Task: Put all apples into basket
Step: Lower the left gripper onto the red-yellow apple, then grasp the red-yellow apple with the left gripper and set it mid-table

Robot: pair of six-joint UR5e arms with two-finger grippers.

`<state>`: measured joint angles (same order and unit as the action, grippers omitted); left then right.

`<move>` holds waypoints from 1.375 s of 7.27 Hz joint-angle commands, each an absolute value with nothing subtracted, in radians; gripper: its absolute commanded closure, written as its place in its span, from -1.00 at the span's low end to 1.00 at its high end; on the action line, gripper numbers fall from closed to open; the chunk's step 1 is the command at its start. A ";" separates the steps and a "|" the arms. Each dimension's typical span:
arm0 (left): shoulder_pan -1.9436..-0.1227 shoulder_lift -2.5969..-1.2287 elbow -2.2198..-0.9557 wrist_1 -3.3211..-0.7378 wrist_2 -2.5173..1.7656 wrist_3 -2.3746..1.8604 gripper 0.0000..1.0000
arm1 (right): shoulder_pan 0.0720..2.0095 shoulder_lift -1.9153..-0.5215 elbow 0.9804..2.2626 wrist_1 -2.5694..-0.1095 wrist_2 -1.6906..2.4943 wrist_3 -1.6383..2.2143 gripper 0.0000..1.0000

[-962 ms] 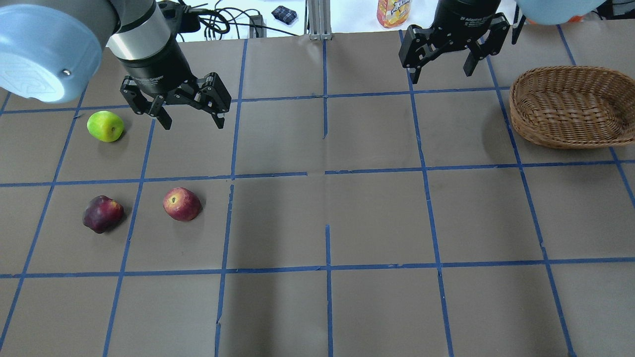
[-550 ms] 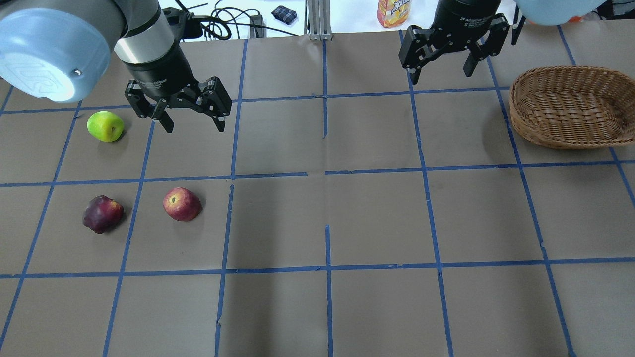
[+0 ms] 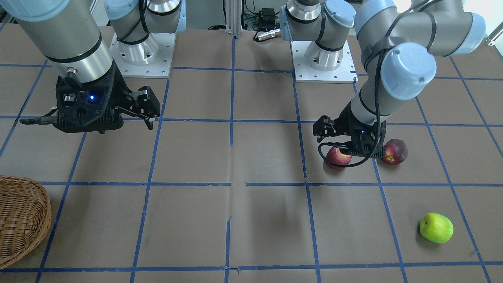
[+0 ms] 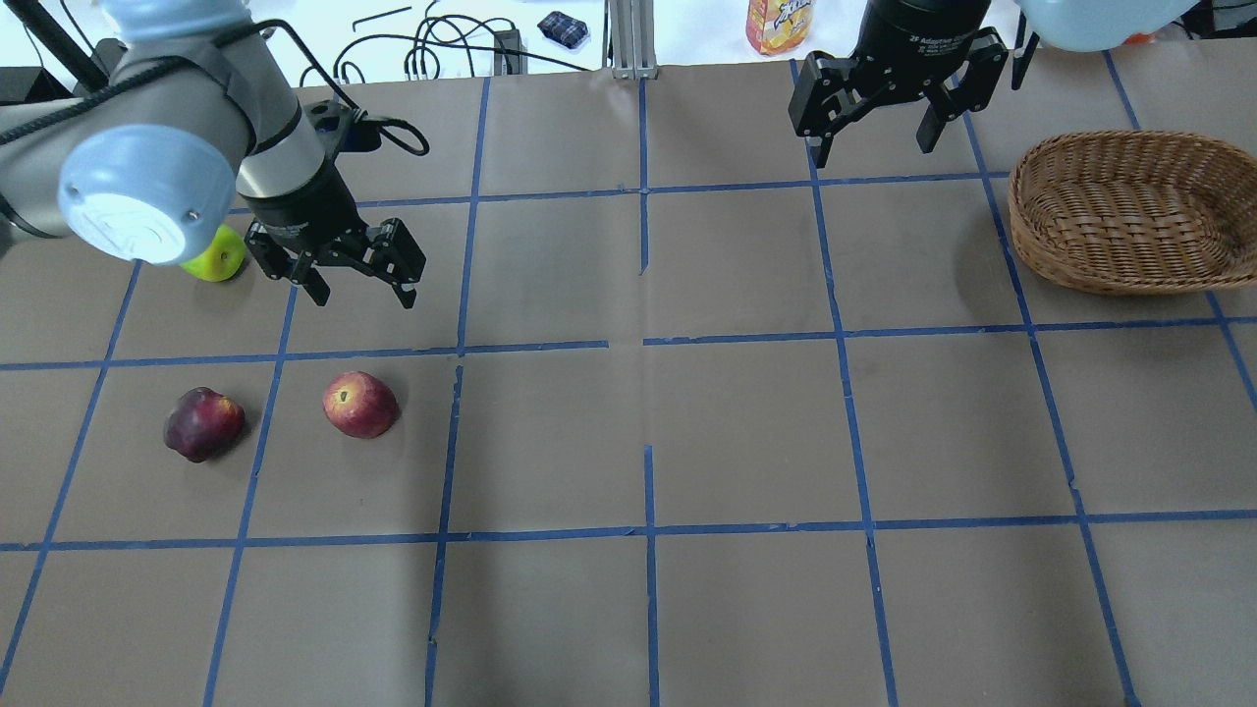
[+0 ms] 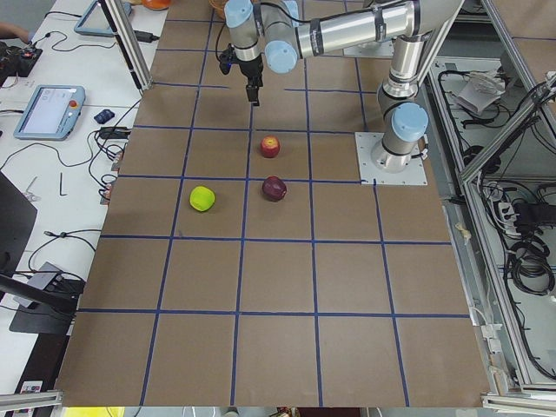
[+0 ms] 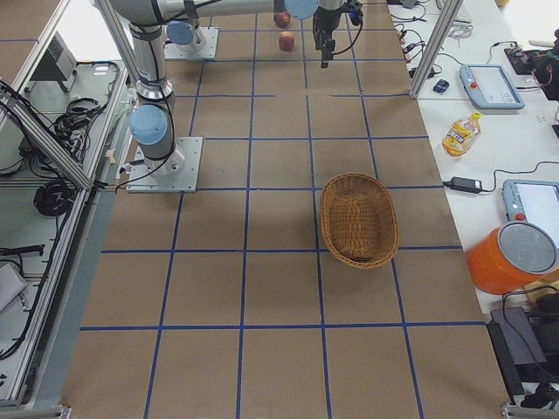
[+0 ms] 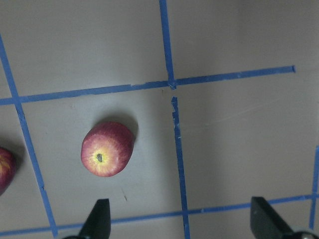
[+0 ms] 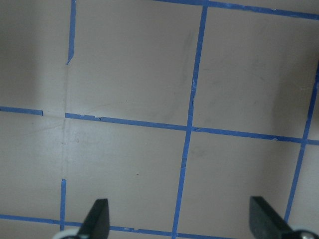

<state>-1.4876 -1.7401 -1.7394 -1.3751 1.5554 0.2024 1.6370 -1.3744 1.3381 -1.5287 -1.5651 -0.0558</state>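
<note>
While all three apples lie on the table [image 4: 746,422], well apart from the basket [image 4: 1110,270] at its right | left gripper [image 4: 362,295]: jaws spread, holding nothing, above red-yellow apple [image 4: 360,404] | maroon apple [image 4: 203,423]: beside it | green apple [image 4: 218,261]: partly behind left arm | right gripper [image 4: 872,149]: spread, holding nothing, near basket

The basket [image 4: 1110,265] is woven brown wicker, rough and bumpy. The table [image 4: 746,432] is covered in dull brown paper with smooth blue tape [image 4: 746,337] stuck on it. The red apple [image 4: 360,404], dark apple [image 4: 203,423] and green apple [image 3: 436,227] have smooth, slightly shiny skin. The left gripper [image 4: 362,296] and right gripper [image 4: 873,151] are dull black. The left arm [image 4: 201,93] looks like grey metal, with a smooth light blue cap [image 4: 137,201] and a shiny silver ring [image 4: 280,165].
</note>
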 commanded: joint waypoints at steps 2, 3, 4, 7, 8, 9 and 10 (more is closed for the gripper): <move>-1.301 -1.782 -2.016 -1.055 1.555 0.300 -1.00 | 1.638 -1.374 1.339 -1.529 -1.565 -0.057 -1.00; -1.293 -1.798 -2.055 -1.013 1.552 0.326 -1.00 | 1.644 -1.376 1.335 -1.529 -1.563 -0.055 -1.00; -1.293 -1.819 -2.065 -1.002 1.549 0.313 -1.00 | 1.644 -1.373 1.336 -1.531 -1.563 -0.055 -1.00; -1.293 -1.844 -2.069 -0.999 1.546 0.298 -0.75 | 1.640 -1.373 1.339 -1.543 -1.563 -0.054 -1.00; -1.293 -1.841 -2.053 -0.994 1.543 0.302 0.98 | 1.635 -1.373 1.339 -1.543 -1.562 -0.052 -1.00; -1.316 -1.809 -2.030 -1.005 1.545 0.275 1.00 | 1.638 -1.376 1.338 -1.542 -1.562 -0.051 -1.00; -1.384 -1.783 -1.995 -1.017 1.485 0.174 1.00 | 1.635 -1.374 1.338 -1.543 -1.562 -0.051 -1.00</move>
